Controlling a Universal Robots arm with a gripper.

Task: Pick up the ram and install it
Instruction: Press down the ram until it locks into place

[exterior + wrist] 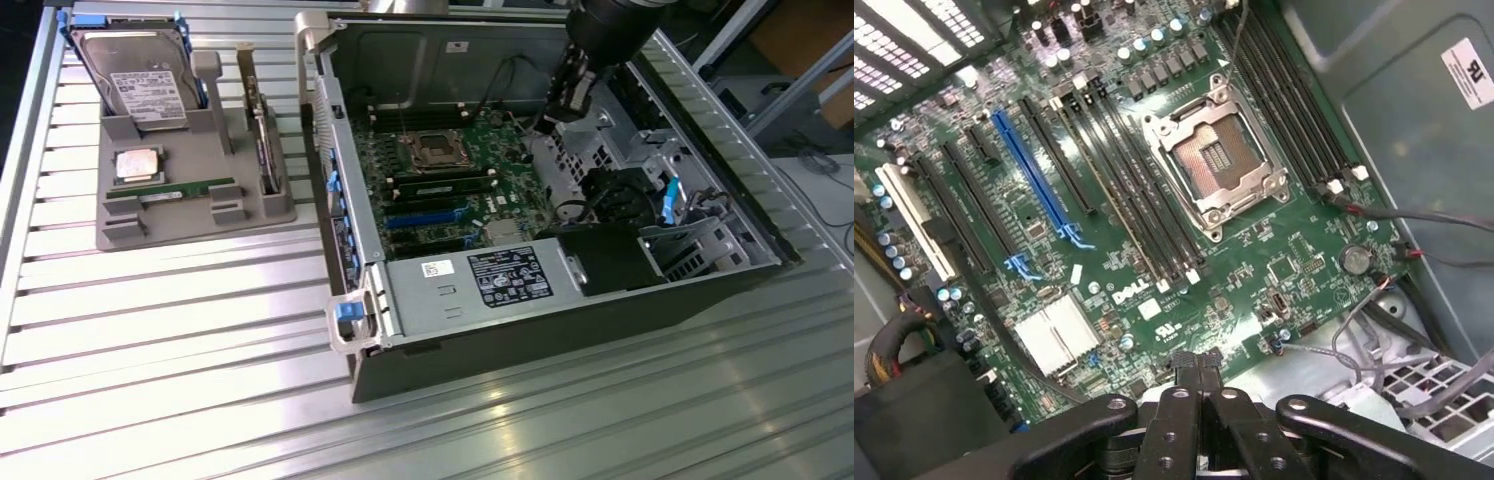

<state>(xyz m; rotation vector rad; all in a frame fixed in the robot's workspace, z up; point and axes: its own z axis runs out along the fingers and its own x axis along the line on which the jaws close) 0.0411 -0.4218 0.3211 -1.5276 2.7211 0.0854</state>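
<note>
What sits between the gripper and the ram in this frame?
The computer case's side wall. The gripper, shut and empty, hangs inside the open case above the motherboard; the ram lies in the grey holder tray outside, toward the exterior view's left. From above, nothing visible covers it.

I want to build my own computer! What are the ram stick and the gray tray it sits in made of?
The ram looks like a thin green circuit board with a matte finish and a small white label. The gray tray looks like molded plastic, dull and evenly colored with blocky walls, though painted metal can't be ruled out.
</note>
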